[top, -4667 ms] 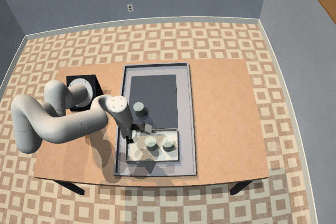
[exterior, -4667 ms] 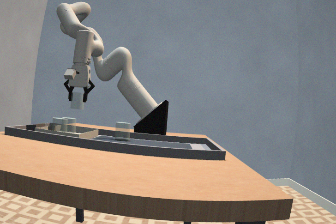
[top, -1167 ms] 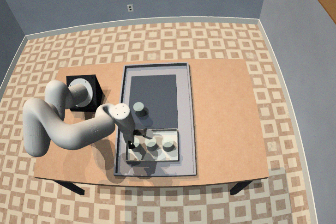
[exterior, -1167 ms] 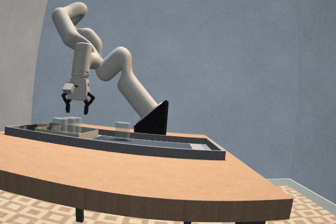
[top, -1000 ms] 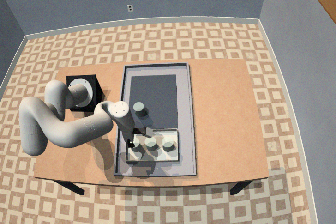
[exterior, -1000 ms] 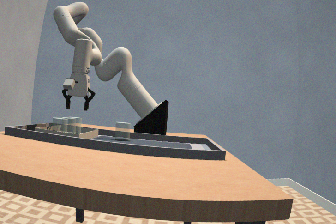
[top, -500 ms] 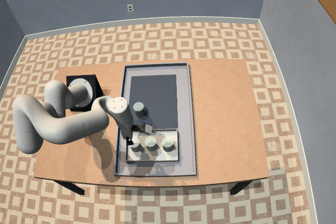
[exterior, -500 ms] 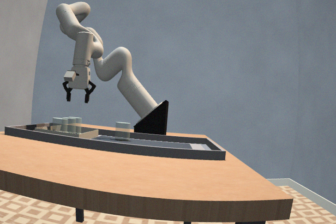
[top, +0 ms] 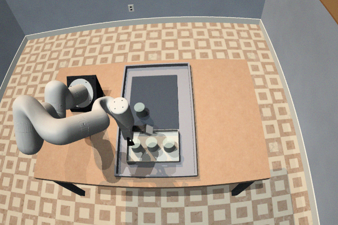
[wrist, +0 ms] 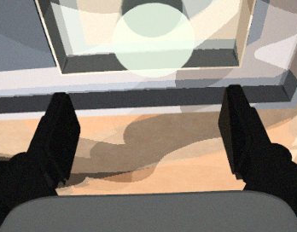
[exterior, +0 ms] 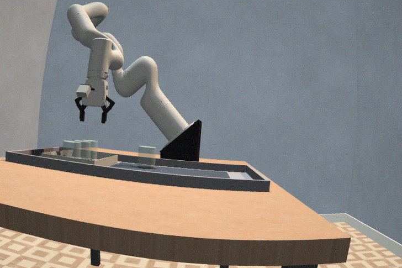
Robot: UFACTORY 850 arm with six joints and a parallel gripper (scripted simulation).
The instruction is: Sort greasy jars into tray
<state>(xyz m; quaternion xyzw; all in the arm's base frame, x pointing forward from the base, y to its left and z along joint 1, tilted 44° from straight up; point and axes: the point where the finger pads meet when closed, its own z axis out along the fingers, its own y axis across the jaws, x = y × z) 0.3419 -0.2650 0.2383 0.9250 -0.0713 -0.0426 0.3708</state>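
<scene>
My gripper (top: 130,142) (exterior: 93,121) (wrist: 148,107) is open and empty, well above the tray's robot-side end. One pale glass jar (top: 139,107) (exterior: 146,156) stands upright on the dark drying mat (top: 155,88), near the tray. Three jars stand upright in a row inside the beige tray (top: 172,157) (exterior: 106,161) (wrist: 212,60): a left jar (top: 136,147) (wrist: 154,40) nearest the gripper, a middle jar (top: 151,143) and a right jar (top: 169,145). The exterior view shows these three overlapping. Grease cannot be seen on any jar.
A raised rim (top: 193,118) (exterior: 181,182) surrounds the grey steel top that bears the mat and tray. The black arm base (top: 98,88) (exterior: 188,148) stands left of it in the top view. The wooden table (top: 224,113) extends to the right.
</scene>
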